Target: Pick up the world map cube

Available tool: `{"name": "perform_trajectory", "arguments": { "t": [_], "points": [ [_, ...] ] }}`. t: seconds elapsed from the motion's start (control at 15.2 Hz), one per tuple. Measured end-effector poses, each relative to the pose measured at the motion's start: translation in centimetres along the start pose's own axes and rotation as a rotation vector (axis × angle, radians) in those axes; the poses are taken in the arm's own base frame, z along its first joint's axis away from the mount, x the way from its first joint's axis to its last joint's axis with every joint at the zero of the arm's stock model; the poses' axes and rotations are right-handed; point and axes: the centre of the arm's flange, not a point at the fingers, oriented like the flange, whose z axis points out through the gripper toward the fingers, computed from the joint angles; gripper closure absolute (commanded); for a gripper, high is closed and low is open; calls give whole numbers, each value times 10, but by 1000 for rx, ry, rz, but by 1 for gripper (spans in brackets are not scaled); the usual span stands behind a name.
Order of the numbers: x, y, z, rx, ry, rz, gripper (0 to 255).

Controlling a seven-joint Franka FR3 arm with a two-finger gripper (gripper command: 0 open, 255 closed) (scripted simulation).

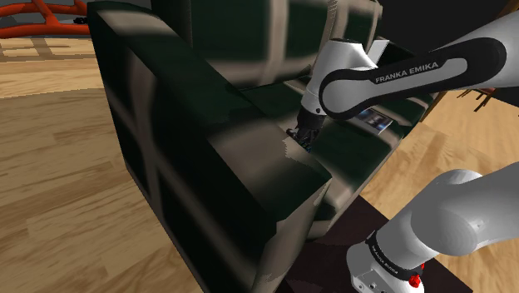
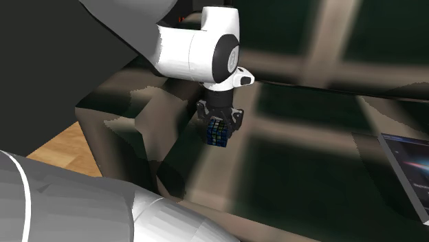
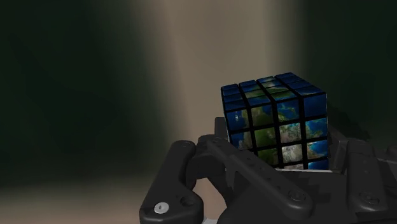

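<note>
Dark green sofa (image 1: pixel 191 158) w/ pale plaid bands takes the centre of the shoulder view. Its fabric looks soft and boxy, w/ a thick armrest at lower centre. Wood-plank floor (image 1: pixel 58 183) lies at left, and an orange-red curved frame (image 1: pixel 42 21) sits in the upper left corner.

White arm (image 1: pixel 416 75) comes in from the right. Its black band reads "FRANKA EMIKA" in white caps, legible in the shoulder view. Dark stand (image 1: pixel 353 229) is at lower right.

A thin flat panel (image 1: pixel 378 121) w/ a bluish printed face lies on the seat, right of centre. In the second exterior view it sits at the right edge (image 2: pixel 405 172). No text readable on it.

Black gripper (image 1: pixel 306 133) points down at the seat near the armrest's inner side. The second exterior view, centre, shows the gripper (image 2: pixel 218 127) closed round the world map cube (image 2: pixel 218 134), one finger on each side. Can't tell if the cube is clear of the seat.

Wrist view gives the detail: the cube (image 3: pixel 277 124) is at right of centre, a 4x4 grid of glossy tiles w/ black gaps, blue ocean and green-tan land. The gripper (image 3: pixel 280 158) clasps its lower sides.
</note>
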Motion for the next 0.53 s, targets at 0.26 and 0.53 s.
{"name": "perform_trajectory", "arguments": {
  "t": [0.26, 0.53],
  "points": [
    [0, 0, 0, 0, 0, 0, 255],
    [0, 0, -5, 0, -1, 1, 255]
  ]
}}
